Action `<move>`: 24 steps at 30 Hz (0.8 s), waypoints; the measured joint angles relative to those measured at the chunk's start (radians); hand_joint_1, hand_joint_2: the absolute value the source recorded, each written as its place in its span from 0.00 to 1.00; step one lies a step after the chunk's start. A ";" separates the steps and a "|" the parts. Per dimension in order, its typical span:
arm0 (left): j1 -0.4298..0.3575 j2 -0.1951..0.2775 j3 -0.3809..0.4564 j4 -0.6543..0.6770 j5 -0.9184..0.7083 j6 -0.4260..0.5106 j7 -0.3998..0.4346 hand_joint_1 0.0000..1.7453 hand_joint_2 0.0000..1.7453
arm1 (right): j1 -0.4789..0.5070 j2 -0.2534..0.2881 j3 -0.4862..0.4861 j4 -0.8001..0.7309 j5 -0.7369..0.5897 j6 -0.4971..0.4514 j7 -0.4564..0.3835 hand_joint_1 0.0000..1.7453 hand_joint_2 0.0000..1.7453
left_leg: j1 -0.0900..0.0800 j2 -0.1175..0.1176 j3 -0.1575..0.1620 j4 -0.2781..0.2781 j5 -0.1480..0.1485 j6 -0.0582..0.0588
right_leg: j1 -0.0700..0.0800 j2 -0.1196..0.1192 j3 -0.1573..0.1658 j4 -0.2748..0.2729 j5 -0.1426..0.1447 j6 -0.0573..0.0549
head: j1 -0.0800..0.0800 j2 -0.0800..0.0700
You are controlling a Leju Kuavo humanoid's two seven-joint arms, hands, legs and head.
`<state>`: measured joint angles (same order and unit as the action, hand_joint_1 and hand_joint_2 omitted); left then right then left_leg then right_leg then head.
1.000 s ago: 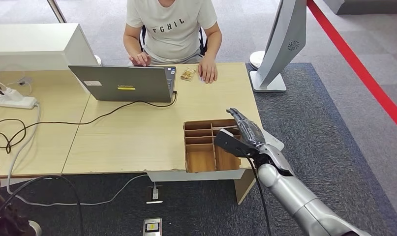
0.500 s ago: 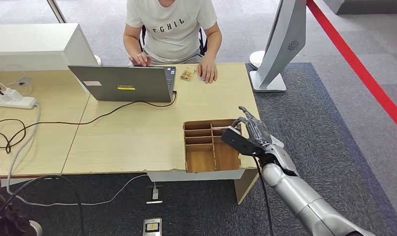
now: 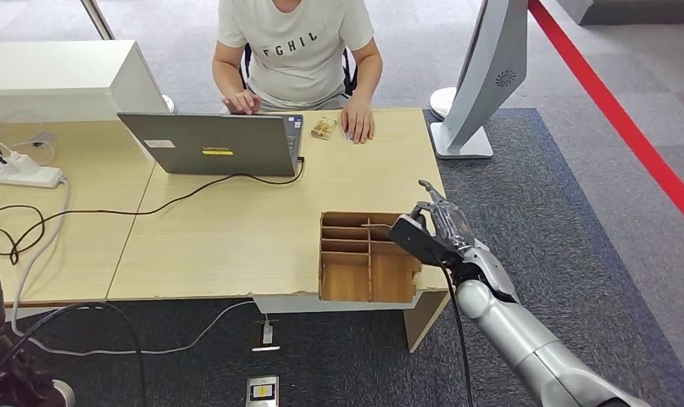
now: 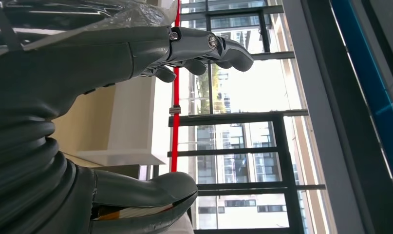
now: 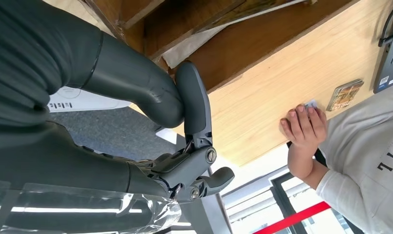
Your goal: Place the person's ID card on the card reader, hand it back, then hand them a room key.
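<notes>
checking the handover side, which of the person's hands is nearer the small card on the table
The person's hand beside the laptop's open end; the small card lies next to it, while the other hand sits behind the laptop.

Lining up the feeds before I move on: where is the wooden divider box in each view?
Head view: the wooden divider box sits at the near right corner of the table, beside the right hand.
Left wrist view: not in it.
Right wrist view: the dark wood just beyond the right hand's thumb.
Shared landmark: the person's hand, flat on the table.
</notes>
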<state>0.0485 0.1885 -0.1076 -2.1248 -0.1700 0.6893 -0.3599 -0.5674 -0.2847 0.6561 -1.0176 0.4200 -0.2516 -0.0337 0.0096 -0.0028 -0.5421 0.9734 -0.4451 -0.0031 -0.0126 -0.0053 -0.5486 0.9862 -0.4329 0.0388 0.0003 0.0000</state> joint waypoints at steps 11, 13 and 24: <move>0.000 -0.006 0.000 0.001 -0.004 0.000 0.000 0.00 1.00 | -0.017 0.011 0.000 0.028 -0.001 -0.014 -0.015 0.29 1.00 | 0.000 0.000 0.000 0.000 0.000 0.000 | 0.000 0.000 0.000 0.000 0.000 0.000 | 0.000 0.000; 0.001 -0.006 0.000 0.001 -0.004 0.000 0.000 0.00 1.00 | -0.019 0.013 0.000 0.032 -0.001 -0.016 -0.015 0.00 1.00 | 0.000 0.000 0.000 0.000 0.000 0.000 | 0.000 0.000 0.000 0.000 0.000 0.000 | 0.000 0.000; -0.001 -0.010 0.000 0.001 -0.004 0.000 0.000 0.00 1.00 | -0.030 0.007 -0.022 0.030 0.005 -0.074 0.004 0.00 1.00 | 0.000 0.000 0.000 0.000 0.000 0.000 | 0.000 0.000 0.000 0.000 0.000 0.000 | 0.000 0.000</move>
<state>0.0479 0.1785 -0.1077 -2.1241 -0.1739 0.6893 -0.3596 -0.5973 -0.2781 0.6343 -0.9875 0.4252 -0.3254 -0.0298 0.0096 -0.0028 -0.5419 0.9736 -0.4451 -0.0031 -0.0127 -0.0053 -0.5487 0.9862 -0.4327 0.0389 0.0003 0.0000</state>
